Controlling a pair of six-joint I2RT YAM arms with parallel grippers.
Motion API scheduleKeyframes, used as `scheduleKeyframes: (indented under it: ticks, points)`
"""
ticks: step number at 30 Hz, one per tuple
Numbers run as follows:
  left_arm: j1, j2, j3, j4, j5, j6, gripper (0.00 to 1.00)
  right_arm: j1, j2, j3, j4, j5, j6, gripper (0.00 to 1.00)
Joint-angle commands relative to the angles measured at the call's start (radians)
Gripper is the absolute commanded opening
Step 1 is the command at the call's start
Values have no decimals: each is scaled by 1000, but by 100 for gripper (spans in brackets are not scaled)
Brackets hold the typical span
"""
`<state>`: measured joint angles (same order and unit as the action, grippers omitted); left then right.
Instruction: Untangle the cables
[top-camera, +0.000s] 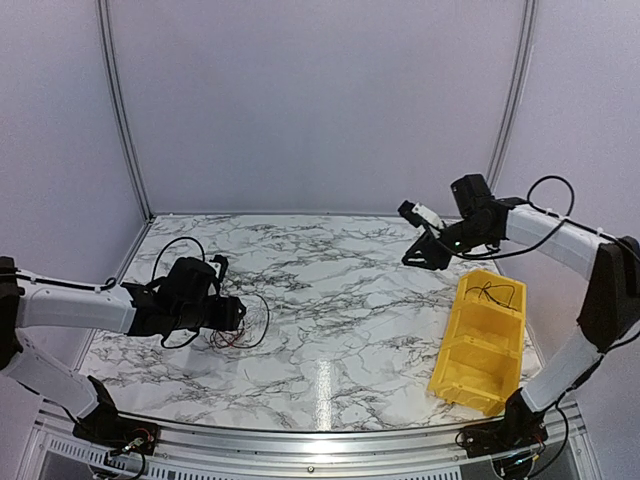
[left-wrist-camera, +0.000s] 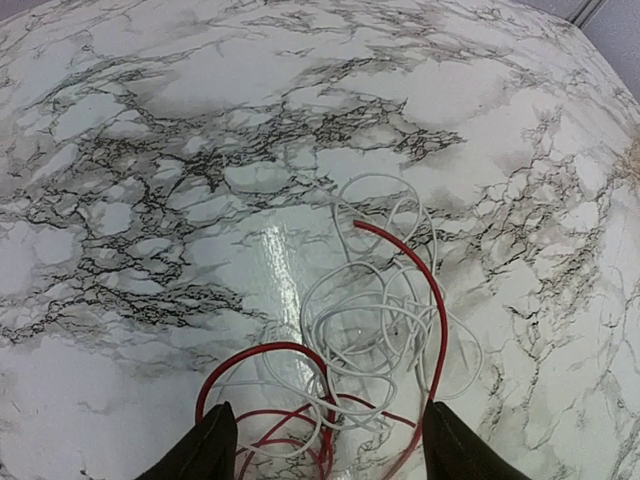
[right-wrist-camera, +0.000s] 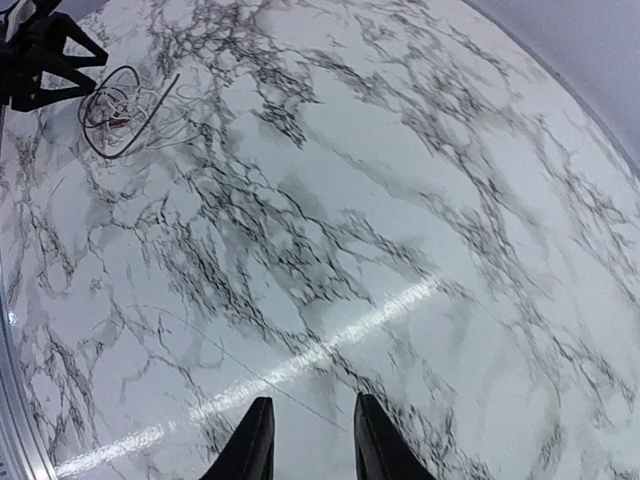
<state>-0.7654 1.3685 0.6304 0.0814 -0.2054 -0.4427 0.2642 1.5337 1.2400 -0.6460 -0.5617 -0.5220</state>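
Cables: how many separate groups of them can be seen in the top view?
2. One tangle lies by the left gripper; one black cable lies in the far end of the bin. Some may be hidden under the gripper.

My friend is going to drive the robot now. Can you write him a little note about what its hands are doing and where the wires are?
The left gripper is open and holds nothing. It is low over the near edge of the tangle.
The right gripper is open and empty, up above bare table, far from the tangle.
The cables, white, red and dark, lie in one knotted pile on the table's left side. One thin black wire lies in the far end of the yellow bin.
Done: at most that one wire.
Left: pull the pile apart.
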Motion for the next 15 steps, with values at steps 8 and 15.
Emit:
scheduleKeyframes:
  ticks: [8, 15]
  points:
    - [95, 52, 132, -269, -54, -52, 55, 337, 339, 318, -31, -128, -27, 25]
    - [127, 91, 145, -300, 85, 3, 41, 375, 433, 361, -69, -282, 0, 22]
